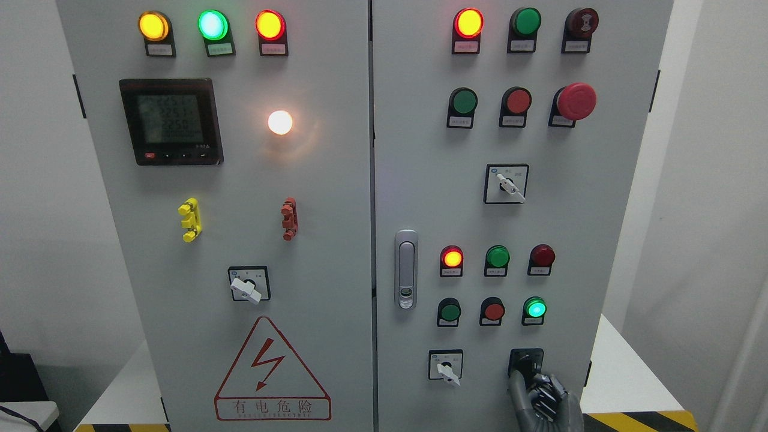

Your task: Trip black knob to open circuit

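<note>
The black knob [528, 362] sits on a black square plate at the lower right of the grey cabinet's right door. My right hand [536, 389] comes up from the bottom edge just under it. Its dark fingers [521, 390] are curled around the knob's lower part, with the thumb side at the left. The knob's top still shows above the fingers. My left arm does not show anywhere in the head view.
A white selector switch [447, 369] stands just left of the knob. A lit green lamp [534, 308] and a red push button [493, 311] are directly above. The door latch [406, 270] is at the right door's left edge.
</note>
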### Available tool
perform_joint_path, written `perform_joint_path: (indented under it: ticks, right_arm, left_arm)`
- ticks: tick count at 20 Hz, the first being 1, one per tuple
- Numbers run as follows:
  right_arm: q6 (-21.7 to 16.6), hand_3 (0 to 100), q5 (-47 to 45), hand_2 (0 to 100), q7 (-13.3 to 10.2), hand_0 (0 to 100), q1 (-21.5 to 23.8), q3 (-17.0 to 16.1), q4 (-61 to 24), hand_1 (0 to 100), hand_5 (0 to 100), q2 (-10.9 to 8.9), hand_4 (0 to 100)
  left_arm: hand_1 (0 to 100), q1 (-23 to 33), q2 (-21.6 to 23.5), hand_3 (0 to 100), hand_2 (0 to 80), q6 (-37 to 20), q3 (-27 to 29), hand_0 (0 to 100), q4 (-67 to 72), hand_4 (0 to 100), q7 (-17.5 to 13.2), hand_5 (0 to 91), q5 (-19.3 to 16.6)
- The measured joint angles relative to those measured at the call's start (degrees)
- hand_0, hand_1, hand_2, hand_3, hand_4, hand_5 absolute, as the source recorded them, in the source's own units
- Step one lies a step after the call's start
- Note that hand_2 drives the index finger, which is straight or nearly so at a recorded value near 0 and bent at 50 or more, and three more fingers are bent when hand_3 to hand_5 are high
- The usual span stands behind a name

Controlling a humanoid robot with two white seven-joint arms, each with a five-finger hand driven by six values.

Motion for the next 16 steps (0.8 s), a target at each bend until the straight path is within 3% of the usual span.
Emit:
perform_joint_path:
  ticks: [16]
  right_arm:
    - [-0.11, 94, 2.5, 63, 0.5, 52, 0.19, -0.11, -0.02, 72, 96, -0.06, 95]
  left_arm:
    - [39, 0.0, 0.01, 0, 0.0, 0.0, 0.0, 12, 0.0, 0, 0.0, 0.0, 0.0]
